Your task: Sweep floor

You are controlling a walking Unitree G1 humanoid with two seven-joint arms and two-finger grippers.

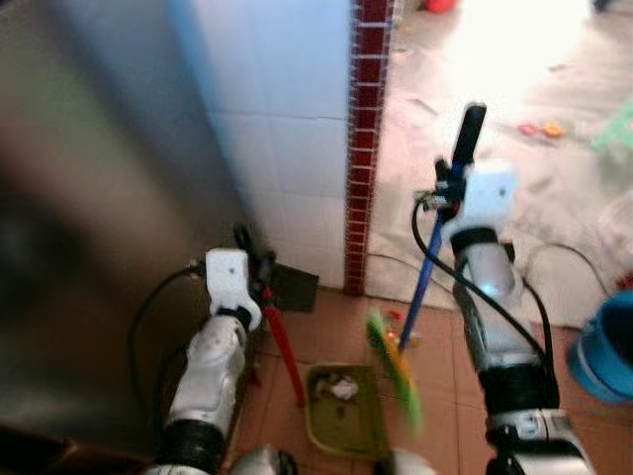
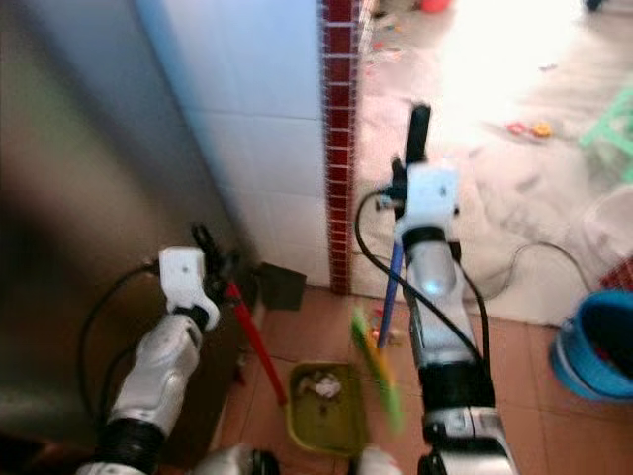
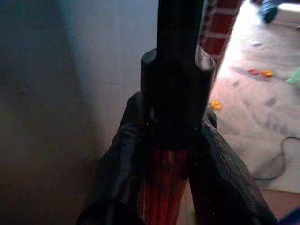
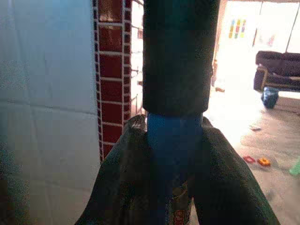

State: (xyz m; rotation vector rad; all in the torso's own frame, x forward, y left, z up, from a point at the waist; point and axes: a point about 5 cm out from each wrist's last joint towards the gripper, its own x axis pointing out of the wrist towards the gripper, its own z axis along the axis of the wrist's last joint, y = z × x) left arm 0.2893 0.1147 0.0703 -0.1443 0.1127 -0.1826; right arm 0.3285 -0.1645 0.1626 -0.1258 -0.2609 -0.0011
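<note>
A red stick [image 1: 283, 351] is held by the left gripper [image 1: 259, 269], and its two black fingers [image 3: 117, 173] are closed tight around it, as is seen in the left wrist view, where a black cap sits on top of the stick. The red stick goes down to a green dustpan [image 1: 346, 411] that is set on the orange floor tiles [image 1: 326, 332]. A small heap of pale rubbish [image 1: 341, 388] is seen inside the dustpan. A blue broom handle [image 1: 427, 267] is held by the right gripper [image 1: 450, 188], and its fingers [image 4: 117, 178] are closed around the blue part, just under a black grip at the top. The broom is tilted, and its green and yellow bristles [image 1: 396, 371] are seen low down, just beside the dustpan and a little blurred. A white tiled wall [image 1: 287, 129] with a strip of dark red tiles [image 1: 364, 139] at its corner is seen in front of the robot. A big grey shiny surface [image 1: 89, 218] is seen on the left. A blue bucket [image 1: 605, 348] is placed on the floor at the right. Past the corner, a pale floor [image 1: 514, 89] in bright light is seen, with small bits and a thin cable [image 1: 554, 252] lying on it.
</note>
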